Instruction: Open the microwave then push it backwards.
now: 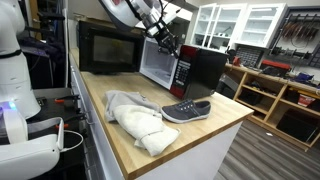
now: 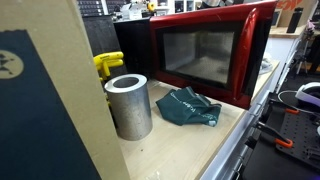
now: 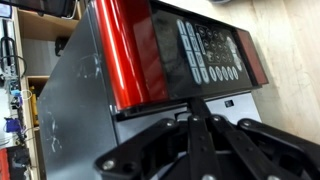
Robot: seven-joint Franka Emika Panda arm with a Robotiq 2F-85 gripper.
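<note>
The microwave (image 1: pixel 203 66) stands at the back of the wooden table (image 1: pixel 218 124). Its door (image 1: pixel 108 47) is swung wide open, black inner side facing the camera, and the whitish interior (image 1: pixel 157 63) shows. In an exterior view the door's glossy red front with dark glass (image 2: pixel 210 50) fills the frame. The wrist view shows the red strip (image 3: pixel 120 55), the button panel (image 3: pixel 210 50) and the black casing (image 3: pixel 75 100). My gripper (image 1: pixel 164 40) is at the top front corner by the control panel. In the wrist view its fingers (image 3: pixel 194 102) are shut together, empty, with their tip against the microwave's front edge.
A grey shoe (image 1: pixel 187 110) and a crumpled white cloth (image 1: pixel 138 122) lie on the table in front of the microwave. A metal cylinder (image 2: pixel 130 105), a green cloth (image 2: pixel 190 108) and a yellow object (image 2: pixel 108 65) sit beside the door. Shelves (image 1: pixel 280 90) stand beyond the table.
</note>
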